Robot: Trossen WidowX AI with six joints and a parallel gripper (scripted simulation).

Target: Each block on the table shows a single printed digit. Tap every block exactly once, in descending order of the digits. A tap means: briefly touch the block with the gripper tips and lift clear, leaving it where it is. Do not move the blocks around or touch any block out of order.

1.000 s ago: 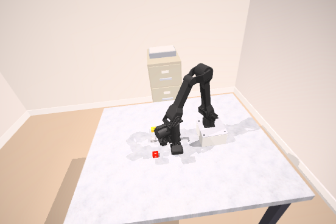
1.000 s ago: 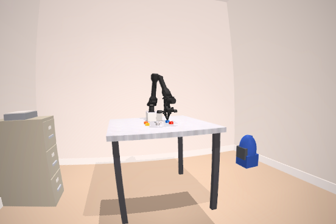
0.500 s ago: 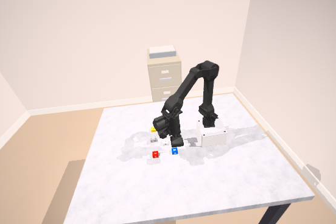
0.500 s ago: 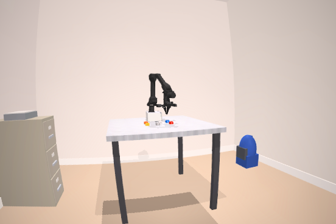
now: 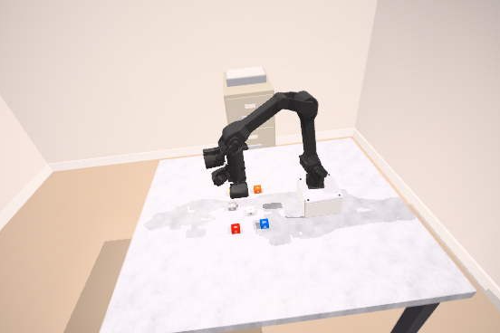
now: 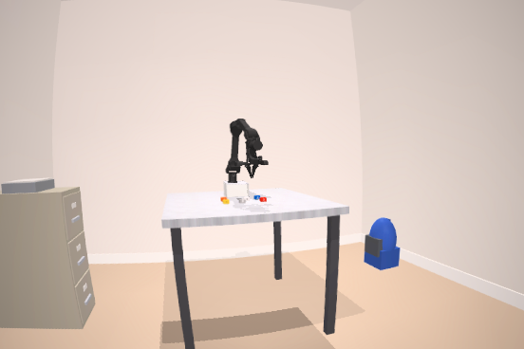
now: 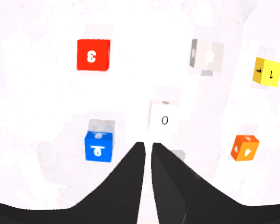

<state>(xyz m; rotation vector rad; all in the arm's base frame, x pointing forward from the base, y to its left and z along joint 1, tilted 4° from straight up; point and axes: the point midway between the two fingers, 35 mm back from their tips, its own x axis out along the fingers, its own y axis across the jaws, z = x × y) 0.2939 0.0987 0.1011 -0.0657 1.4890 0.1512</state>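
Note:
My gripper [image 6: 252, 176] [image 7: 147, 149] is shut and empty, above the blocks; its tips point just below the white block in the wrist view. The blue block [image 5: 264, 223] [image 7: 98, 146] shows a barred digit, a 9 upside down. The grey-white block [image 5: 232, 206] [image 7: 209, 56] has a faint digit, perhaps 8. The orange block [image 5: 257, 189] [image 7: 245, 148] shows 4, the red block [image 5: 235, 229] [image 7: 93, 55] 3, the yellow block [image 6: 226, 201] [image 7: 267, 72] 1, and the white block [image 5: 250, 211] [image 7: 164, 117] 0. The gripper mostly hides the yellow block in the top view.
The blocks stand apart on the pale table [image 5: 301, 280] [image 6: 306, 211]. The arm's white base box [image 5: 323, 205] [image 6: 235, 190] stands beside them. A filing cabinet [image 5: 248, 99] [image 6: 35, 256] is beyond the table, and a blue backpack [image 6: 383, 237] is on the floor.

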